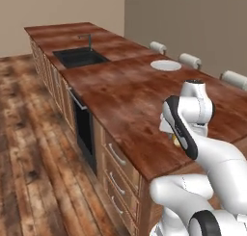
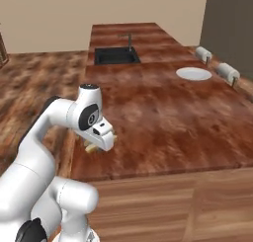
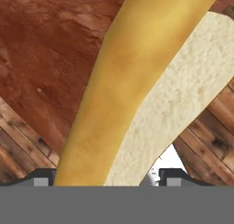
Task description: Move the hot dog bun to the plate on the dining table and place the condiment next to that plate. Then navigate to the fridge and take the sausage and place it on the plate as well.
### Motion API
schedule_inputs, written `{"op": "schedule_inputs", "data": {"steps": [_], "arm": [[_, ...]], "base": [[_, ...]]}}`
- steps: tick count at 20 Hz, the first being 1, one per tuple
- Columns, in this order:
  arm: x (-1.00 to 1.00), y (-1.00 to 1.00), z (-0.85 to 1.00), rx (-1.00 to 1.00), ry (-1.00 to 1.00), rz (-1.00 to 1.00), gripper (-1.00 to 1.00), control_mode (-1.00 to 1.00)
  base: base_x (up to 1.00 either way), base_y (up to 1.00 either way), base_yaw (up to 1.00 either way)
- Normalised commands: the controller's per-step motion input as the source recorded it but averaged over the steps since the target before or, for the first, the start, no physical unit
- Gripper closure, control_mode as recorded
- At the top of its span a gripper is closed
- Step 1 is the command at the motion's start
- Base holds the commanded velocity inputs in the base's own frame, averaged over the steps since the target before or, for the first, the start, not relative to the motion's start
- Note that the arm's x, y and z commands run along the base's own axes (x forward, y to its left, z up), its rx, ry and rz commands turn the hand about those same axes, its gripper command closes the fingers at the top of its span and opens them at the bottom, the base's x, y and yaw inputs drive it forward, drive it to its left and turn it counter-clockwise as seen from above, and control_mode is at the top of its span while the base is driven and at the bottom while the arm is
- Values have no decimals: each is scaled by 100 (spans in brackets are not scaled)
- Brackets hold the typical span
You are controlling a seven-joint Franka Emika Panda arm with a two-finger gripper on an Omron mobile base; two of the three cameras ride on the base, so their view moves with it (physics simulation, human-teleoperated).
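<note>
Hanging just above the near edge of the dining table (image 2: 163,117), the gripper (image 2: 99,143) is seen clamped w/ jaws wide on the hot dog bun (image 3: 137,95), lifted at the wood top's corner, while the plate (image 2: 194,73) is left well apart, far side by the chairs (image 1: 190,60).

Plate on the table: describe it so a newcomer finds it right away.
Start at the long reddish-brown dining table and its black sink at the far end. Come back from the sink along the far edge, where the white chairs stand: the plate lies flat there. It is plain white, round and bare, the only dish on the wood.
</note>
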Motion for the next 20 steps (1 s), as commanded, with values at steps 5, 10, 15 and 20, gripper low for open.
{"op": "schedule_inputs", "data": {"steps": [5,10,15,20], "arm": [[0,0,0,0,0,0,100,100],[0,0,0,0,0,0,100,100],[0,0,0,0,0,0,100,100],[0,0,0,0,0,0,100,100]], "base": [[0,-100,14],[0,-100,18],[0,-100,19],[-11,-100,20]]}}
